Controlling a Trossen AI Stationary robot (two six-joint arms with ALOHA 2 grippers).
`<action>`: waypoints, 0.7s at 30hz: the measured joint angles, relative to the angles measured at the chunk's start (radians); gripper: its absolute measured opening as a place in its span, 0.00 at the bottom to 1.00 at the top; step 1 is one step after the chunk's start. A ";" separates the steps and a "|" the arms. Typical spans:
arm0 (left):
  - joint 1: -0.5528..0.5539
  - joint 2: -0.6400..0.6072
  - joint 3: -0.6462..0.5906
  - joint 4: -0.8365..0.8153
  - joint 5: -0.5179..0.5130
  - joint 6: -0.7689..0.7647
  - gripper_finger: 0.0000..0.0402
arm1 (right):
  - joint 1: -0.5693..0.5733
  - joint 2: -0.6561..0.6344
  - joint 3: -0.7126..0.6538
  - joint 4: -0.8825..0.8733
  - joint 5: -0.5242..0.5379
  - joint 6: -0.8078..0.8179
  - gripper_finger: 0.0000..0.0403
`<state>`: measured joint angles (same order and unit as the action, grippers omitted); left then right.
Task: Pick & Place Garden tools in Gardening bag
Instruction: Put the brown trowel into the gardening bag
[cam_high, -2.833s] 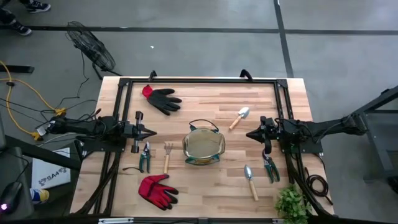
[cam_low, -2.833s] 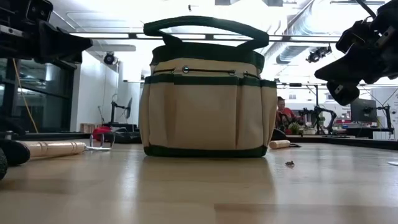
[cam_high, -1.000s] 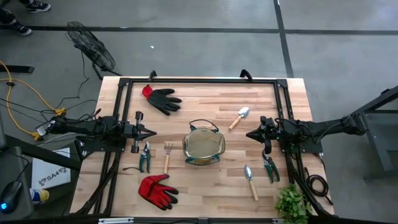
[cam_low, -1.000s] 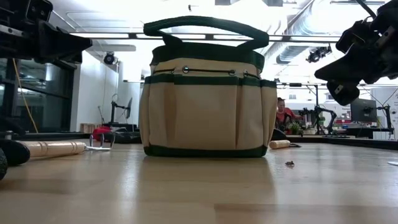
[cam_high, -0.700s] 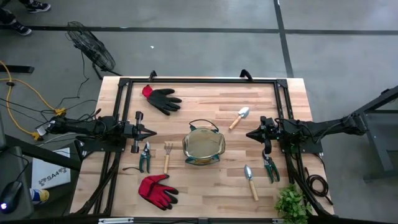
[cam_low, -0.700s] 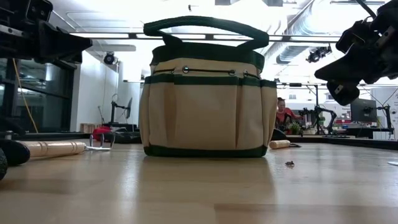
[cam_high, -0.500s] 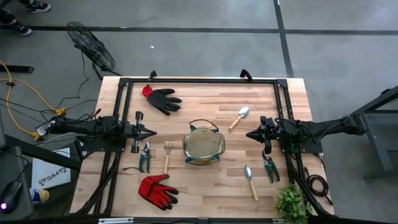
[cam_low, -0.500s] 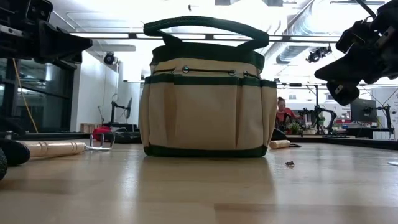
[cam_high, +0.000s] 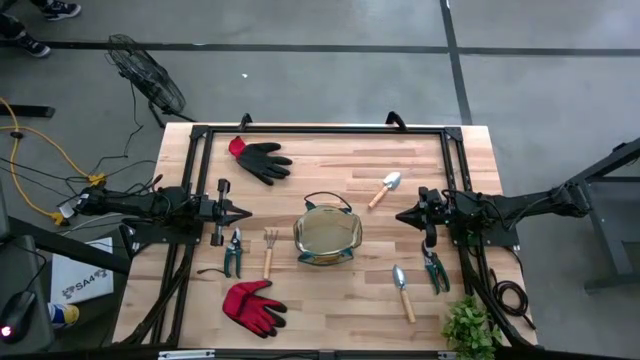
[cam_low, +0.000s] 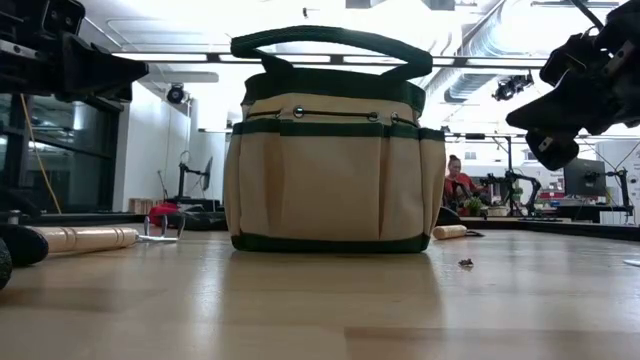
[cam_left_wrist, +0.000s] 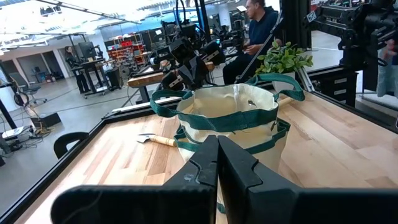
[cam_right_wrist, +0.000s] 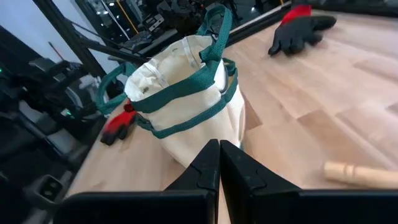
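From above, the gardening bag stands open in the middle of the table, with the tools lying around it. The low view shows the bag's pockets and a person in the room behind. The left gripper near the left edge and the right gripper near the right edge are both shut tight and hold nothing. Nothing has moved since the earlier pictures.
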<state>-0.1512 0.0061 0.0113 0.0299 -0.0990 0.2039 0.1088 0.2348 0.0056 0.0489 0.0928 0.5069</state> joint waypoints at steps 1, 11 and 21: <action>0.000 0.000 0.000 0.000 0.000 0.000 0.00 | 0.000 0.000 0.000 0.002 -0.015 0.034 0.01; 0.000 0.000 0.000 0.000 0.001 0.000 0.00 | 0.000 0.000 0.000 0.009 -0.107 0.491 0.01; 0.000 0.000 0.000 0.000 0.005 0.000 0.00 | 0.000 0.000 0.000 0.014 -0.198 0.537 0.01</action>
<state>-0.1509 0.0062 0.0113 0.0299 -0.0945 0.2039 0.1093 0.2348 0.0059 0.0628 -0.1051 1.0435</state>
